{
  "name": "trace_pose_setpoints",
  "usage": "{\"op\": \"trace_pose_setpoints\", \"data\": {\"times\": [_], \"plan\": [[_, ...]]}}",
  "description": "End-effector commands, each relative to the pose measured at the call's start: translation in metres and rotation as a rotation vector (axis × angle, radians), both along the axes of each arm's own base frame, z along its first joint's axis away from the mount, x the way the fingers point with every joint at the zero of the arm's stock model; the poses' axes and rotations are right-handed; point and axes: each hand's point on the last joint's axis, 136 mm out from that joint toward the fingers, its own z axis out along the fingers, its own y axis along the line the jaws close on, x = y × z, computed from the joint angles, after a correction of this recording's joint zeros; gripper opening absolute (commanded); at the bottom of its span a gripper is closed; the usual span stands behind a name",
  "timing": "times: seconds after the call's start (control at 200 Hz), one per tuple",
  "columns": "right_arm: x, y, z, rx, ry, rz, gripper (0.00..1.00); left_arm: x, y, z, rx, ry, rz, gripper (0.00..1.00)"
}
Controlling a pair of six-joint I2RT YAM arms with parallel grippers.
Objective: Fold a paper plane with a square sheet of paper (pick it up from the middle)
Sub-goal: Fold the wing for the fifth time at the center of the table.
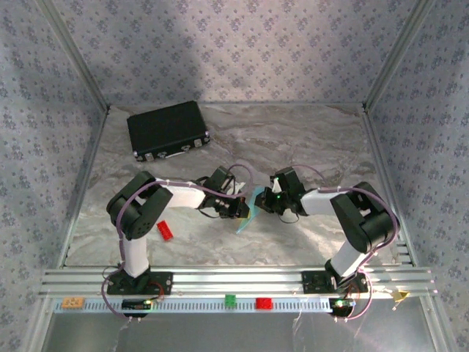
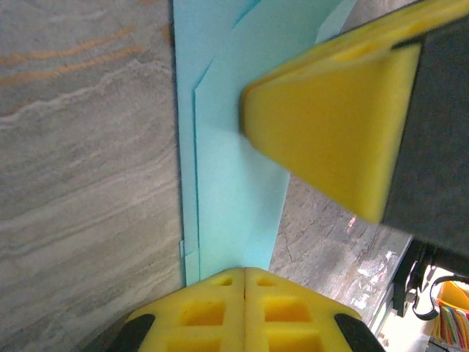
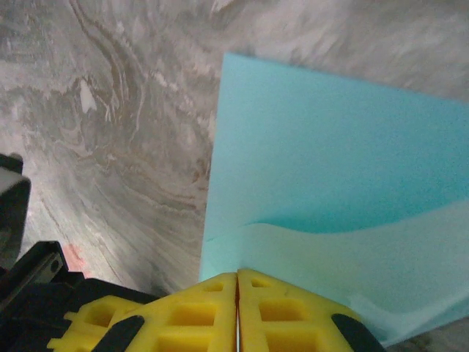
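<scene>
Top external shows left gripper [image 1: 241, 208] and right gripper [image 1: 267, 202] each clamped on the part-folded square sheet of paper [image 1: 248, 213]; next likely needs creasing it flat.

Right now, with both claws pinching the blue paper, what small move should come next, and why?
Probably lay the thin light-blue folded paper flat on the grey marbled table. The left claw and the right claw are both shut on it, holding it on edge between the arms, and its overlapped layers look loose, so a crease likely needs that surface.
</scene>
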Motion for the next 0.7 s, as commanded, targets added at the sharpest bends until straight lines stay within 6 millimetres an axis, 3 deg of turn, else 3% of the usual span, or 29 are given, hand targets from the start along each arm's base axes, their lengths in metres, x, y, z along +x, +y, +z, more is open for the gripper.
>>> {"op": "trace_pose_setpoints", "data": {"times": [0.0,0.475,0.695], "plan": [[0.004,-0.023,-0.016,-0.058,0.043,-0.064,0.10,-0.036,0.035,-0.041,0.175,0.146,0.002,0.00],[0.032,-0.076,-0.016,-0.032,0.056,-0.266,0.10,-0.037,0.036,-0.043,0.172,0.151,0.003,0.00],[0.044,-0.084,-0.001,-0.010,0.031,-0.282,0.10,-0.037,0.036,-0.043,0.170,0.154,0.002,0.00]]}}
